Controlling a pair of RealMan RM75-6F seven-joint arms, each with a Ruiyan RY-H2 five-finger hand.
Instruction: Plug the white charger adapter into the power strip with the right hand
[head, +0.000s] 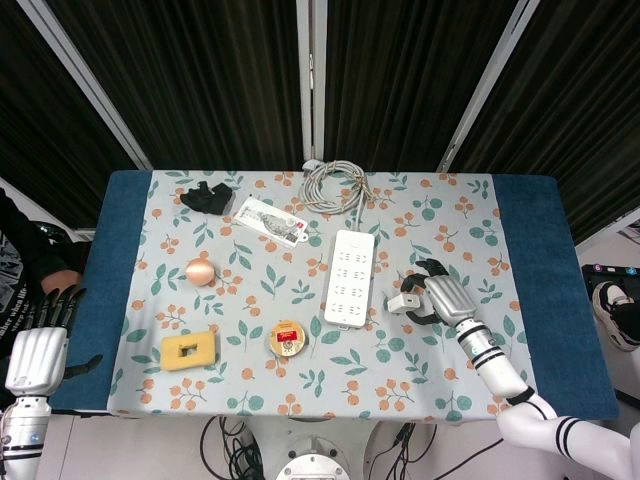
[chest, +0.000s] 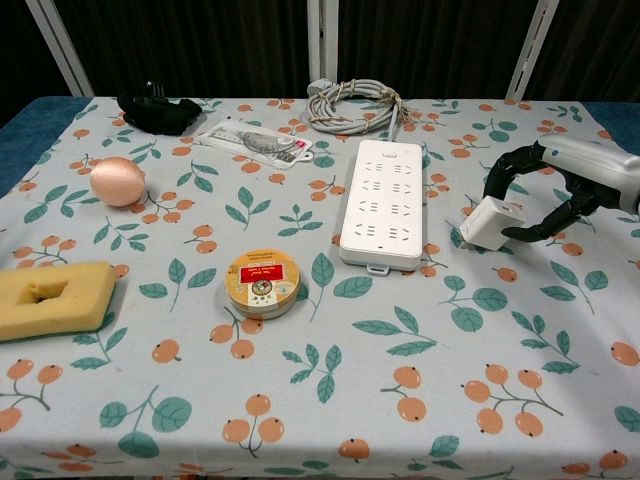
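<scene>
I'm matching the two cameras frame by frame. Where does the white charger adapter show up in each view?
Head view: white charger adapter right of centre, just right of the power strip.
Chest view: adapter at mid-right, beside the right hand.
Shared landmark: the power strip.

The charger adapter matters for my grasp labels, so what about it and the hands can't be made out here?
- White charger adapter: prongs unseen in either view.
- Right hand: fingers bracket the adapter; contact unclear, chest view crops the wrist.
- Left hand: head view only, off the table.
- Power strip: sockets too small.
</scene>
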